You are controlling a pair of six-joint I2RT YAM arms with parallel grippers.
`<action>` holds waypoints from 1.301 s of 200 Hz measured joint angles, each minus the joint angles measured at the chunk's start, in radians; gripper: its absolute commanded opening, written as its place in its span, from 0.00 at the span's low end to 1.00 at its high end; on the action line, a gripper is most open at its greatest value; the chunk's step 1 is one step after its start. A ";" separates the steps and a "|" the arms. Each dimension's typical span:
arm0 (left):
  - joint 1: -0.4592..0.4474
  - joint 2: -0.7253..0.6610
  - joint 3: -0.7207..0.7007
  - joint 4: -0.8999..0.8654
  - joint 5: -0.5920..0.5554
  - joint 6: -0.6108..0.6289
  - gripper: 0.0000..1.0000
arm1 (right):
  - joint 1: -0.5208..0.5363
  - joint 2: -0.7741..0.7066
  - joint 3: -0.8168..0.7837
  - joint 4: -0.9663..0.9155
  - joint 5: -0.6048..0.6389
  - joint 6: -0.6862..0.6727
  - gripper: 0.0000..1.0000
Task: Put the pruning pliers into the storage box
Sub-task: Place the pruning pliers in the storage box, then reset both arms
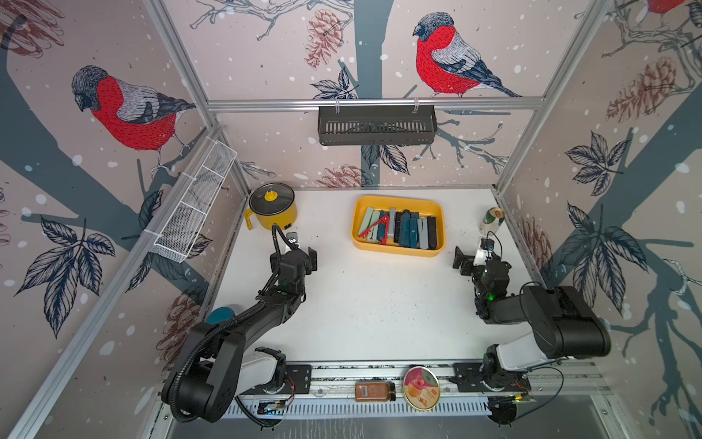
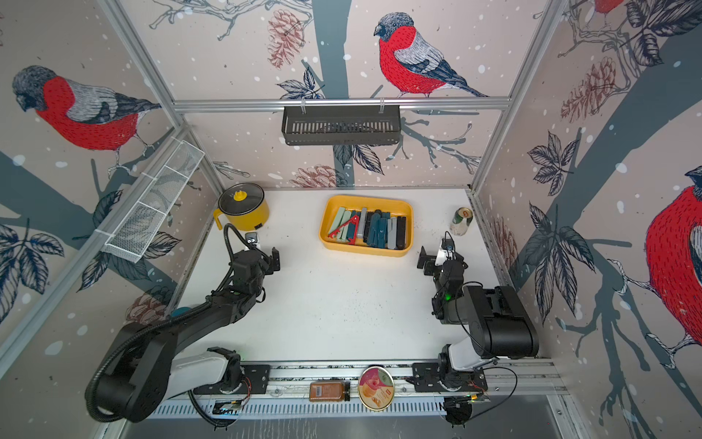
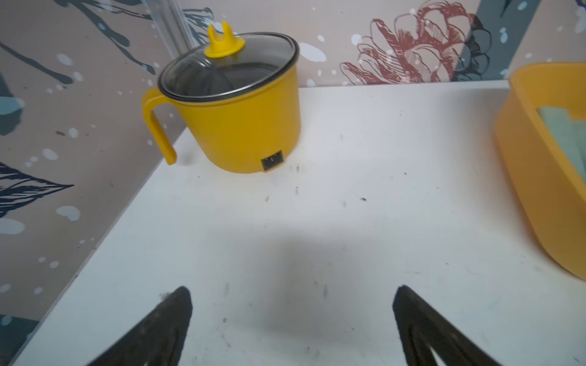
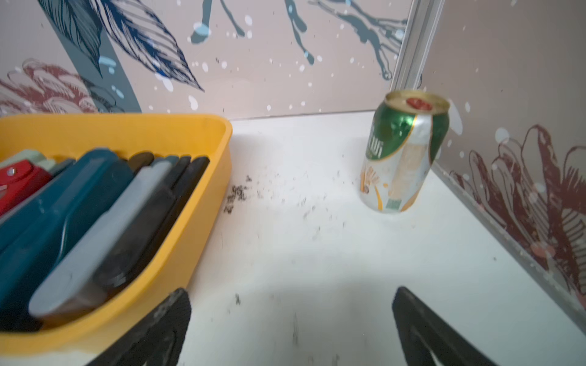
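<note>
Nearest me, the left gripper and right gripper hang empty, jaws wide, either side of the storage box holding pruning pliers.

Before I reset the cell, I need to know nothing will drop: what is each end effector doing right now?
Left end effector: open, holding nothing.
Right end effector: open, holding nothing.

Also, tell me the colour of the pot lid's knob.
Yellow knob, clearest in the left wrist view.
</note>
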 measured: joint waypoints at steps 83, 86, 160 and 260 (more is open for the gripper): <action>0.174 0.257 -0.180 0.507 0.108 0.033 0.98 | 0.000 -0.001 0.006 -0.010 0.046 -0.003 1.00; 0.175 0.256 -0.173 0.512 0.113 0.032 0.98 | 0.000 -0.001 0.007 -0.011 0.046 -0.003 0.99; 0.187 0.253 -0.078 0.498 0.192 0.029 0.99 | -0.008 -0.001 0.012 -0.023 0.042 -0.003 1.00; 0.187 0.253 -0.077 0.495 0.209 0.021 0.99 | -0.008 -0.001 0.012 -0.023 0.042 -0.003 0.99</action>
